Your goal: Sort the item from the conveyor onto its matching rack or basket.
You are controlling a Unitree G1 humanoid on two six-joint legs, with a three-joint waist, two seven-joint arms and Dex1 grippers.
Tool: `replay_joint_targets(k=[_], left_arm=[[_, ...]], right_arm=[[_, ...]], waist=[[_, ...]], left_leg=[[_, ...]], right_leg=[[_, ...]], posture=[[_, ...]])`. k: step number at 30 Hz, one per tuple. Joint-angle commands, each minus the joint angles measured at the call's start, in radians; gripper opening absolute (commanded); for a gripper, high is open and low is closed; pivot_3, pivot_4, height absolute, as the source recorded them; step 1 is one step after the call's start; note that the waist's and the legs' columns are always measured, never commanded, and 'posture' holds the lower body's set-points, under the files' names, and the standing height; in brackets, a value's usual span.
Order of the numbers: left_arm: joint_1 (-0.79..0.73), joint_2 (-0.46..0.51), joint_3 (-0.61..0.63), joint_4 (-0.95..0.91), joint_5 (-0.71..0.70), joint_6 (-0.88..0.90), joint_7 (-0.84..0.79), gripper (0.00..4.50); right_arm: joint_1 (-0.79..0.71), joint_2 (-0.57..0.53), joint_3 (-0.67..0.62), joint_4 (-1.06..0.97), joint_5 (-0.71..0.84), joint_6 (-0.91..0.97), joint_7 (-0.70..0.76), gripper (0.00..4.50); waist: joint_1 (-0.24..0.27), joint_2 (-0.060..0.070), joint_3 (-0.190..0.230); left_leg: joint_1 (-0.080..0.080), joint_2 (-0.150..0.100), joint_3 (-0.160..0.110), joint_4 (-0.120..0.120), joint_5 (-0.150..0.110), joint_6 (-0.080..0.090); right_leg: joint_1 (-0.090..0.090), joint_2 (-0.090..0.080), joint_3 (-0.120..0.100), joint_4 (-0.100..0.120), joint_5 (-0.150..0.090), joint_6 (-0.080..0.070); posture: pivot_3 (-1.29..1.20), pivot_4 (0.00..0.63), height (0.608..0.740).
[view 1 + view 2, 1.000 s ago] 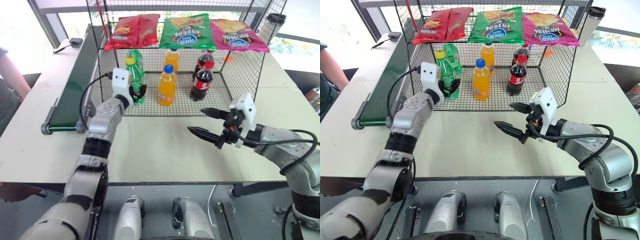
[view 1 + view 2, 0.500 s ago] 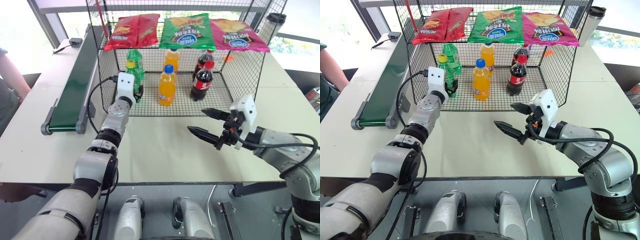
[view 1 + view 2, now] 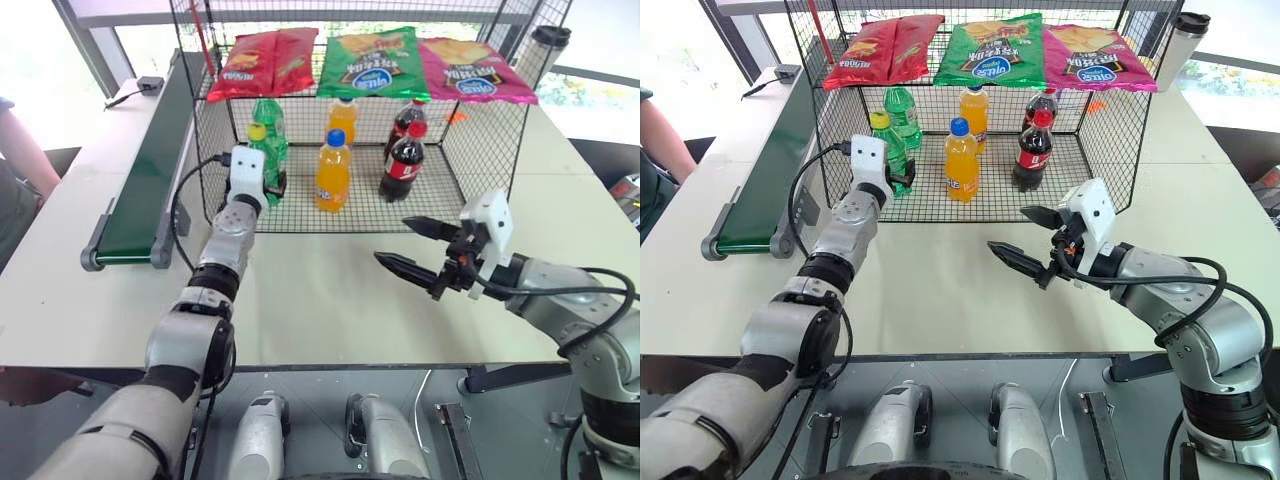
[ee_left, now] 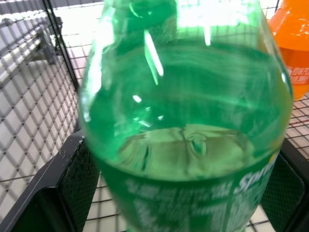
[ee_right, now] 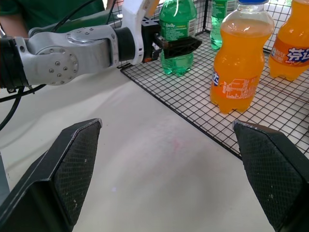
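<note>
The item (image 3: 270, 152), a clear green bottle with a yellow cap, stands upright on the mesh floor at the front left of the black wire basket (image 3: 482, 140). My left gripper (image 3: 275, 182) reaches level into the basket. It is open, with one finger on each side of the bottle's lower body (image 4: 183, 121), close to it. Beside the bottle my right wrist view shows that same hand (image 5: 176, 46). My right gripper (image 3: 392, 240) hangs open and empty over the table in front of the basket. Along the table's left side runs the dark green conveyor (image 3: 150, 170), with nothing on its belt.
Also in the basket stand a green-capped green bottle (image 3: 268, 108), two orange bottles (image 3: 333, 172) and two cola bottles (image 3: 403, 160). Three chip bags (image 3: 375, 60) lie on the basket's top. A tumbler (image 3: 545, 48) stands at the back right. A person's arm (image 3: 18, 150) shows at the left edge.
My left gripper has opened off the yellow-capped bottle, which now stands slightly lower on the basket floor. The left forearm has straightened toward the basket. The right arm has not moved.
</note>
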Motion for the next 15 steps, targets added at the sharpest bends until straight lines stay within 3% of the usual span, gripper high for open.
replay_joint_targets(k=[1, 6, 10, 15], left_arm=[[0.074, 0.003, -0.012, -0.237, 0.003, 0.100, -0.014, 4.42], [0.215, 0.014, -0.030, -0.565, 0.000, 0.293, -0.042, 4.42], [0.415, 0.093, -0.031, -0.981, -0.100, 0.503, -0.176, 4.42], [0.567, 0.193, 0.003, -1.279, -0.230, 0.687, -0.294, 4.42]], right_arm=[[0.000, 0.007, 0.001, -0.016, -0.005, -0.024, 0.005, 4.50], [0.005, 0.009, 0.007, -0.016, -0.009, -0.026, 0.004, 4.50], [0.020, 0.007, -0.001, -0.017, -0.003, -0.025, 0.006, 4.50], [0.020, 0.023, 0.013, 0.014, -0.010, -0.041, 0.017, 4.50]], waist=[[0.000, 0.000, 0.000], [0.002, 0.000, 0.000], [-0.007, 0.001, -0.001], [0.001, 0.001, -0.001]], left_leg=[[0.000, 0.000, 0.000, 0.000, 0.000, 0.000], [0.000, 0.000, 0.000, 0.000, 0.000, 0.000], [0.001, 0.000, 0.000, 0.000, 0.000, 0.000], [0.002, 0.000, -0.001, 0.000, 0.000, -0.001]], right_leg=[[0.000, 0.000, 0.000, 0.000, 0.000, 0.000], [0.000, 0.000, 0.000, 0.001, 0.000, 0.000], [0.001, 0.000, 0.001, 0.001, 0.000, 0.000], [0.001, 0.001, 0.001, 0.001, -0.002, -0.004]], posture=[[0.00, 0.150, 0.740], [0.00, 0.150, 0.740], [0.00, 0.150, 0.740], [0.00, 0.150, 0.740]])
